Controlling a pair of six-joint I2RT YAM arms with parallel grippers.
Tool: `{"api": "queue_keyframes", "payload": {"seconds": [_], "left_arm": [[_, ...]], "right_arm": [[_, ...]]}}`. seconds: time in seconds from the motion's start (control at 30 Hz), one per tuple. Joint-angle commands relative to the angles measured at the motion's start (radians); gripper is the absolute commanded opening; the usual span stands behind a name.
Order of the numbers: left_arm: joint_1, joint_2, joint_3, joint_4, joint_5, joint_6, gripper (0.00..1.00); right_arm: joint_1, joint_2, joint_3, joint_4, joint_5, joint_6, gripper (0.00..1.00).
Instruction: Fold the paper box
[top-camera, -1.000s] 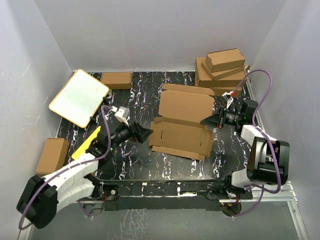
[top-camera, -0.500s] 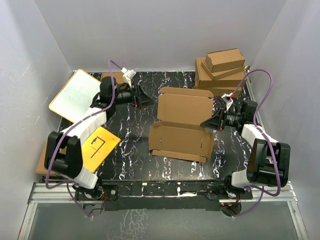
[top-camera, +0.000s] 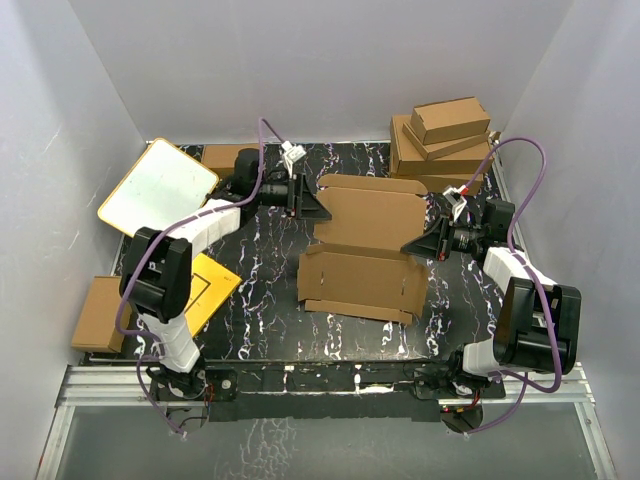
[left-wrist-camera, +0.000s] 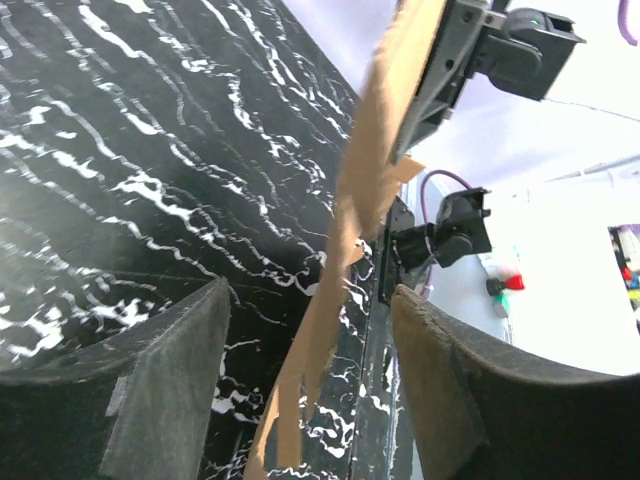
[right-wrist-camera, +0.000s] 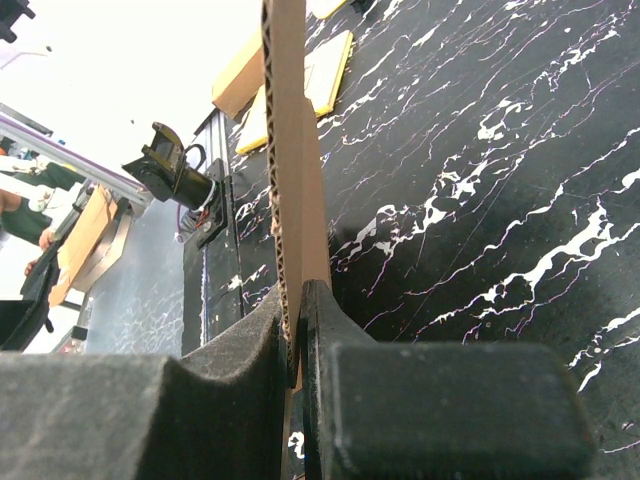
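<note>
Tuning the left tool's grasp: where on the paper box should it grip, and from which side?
Likely the left edge of the paper box's rear panel, approached from the left, jaws straddling the thin edge. The right tool pinches the opposite right edge, and the left tool's open fingers sit either side of that edge-on cardboard.

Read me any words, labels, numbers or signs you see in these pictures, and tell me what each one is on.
No text here can be read.
Yellow card: black line marks, too small to make out as words.
Paper box, stacked boxes, white board: no print visible.
</note>
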Motion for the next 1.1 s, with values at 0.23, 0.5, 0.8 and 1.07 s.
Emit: {"api": "queue_keyframes", "payload": {"seconds": [0.23,0.5,0.8,1.07], "left_arm": [[-0.034,-0.005,0.038,0.171,0.062,-0.072,0.21],[-0.028,-0.123,-0.119,0.412,-0.023,-0.166,0.0],[0.0,-0.399,-0.563,0.769,-0.271,-0.292,0.0],[0.015,-0.636,-0.806,0.862,-0.422,-0.292,0.0]], "right_arm": [[0.004,-0.011,0.046,0.028,-0.058,-0.043,0.08],[0.006,-0.018,0.05,0.016,-0.058,-0.048,0.35],[0.009,-0.05,0.127,-0.307,0.024,-0.41,0.92],[0.045,-0.104,0.035,-0.184,0.125,-0.419,0.97]]}}
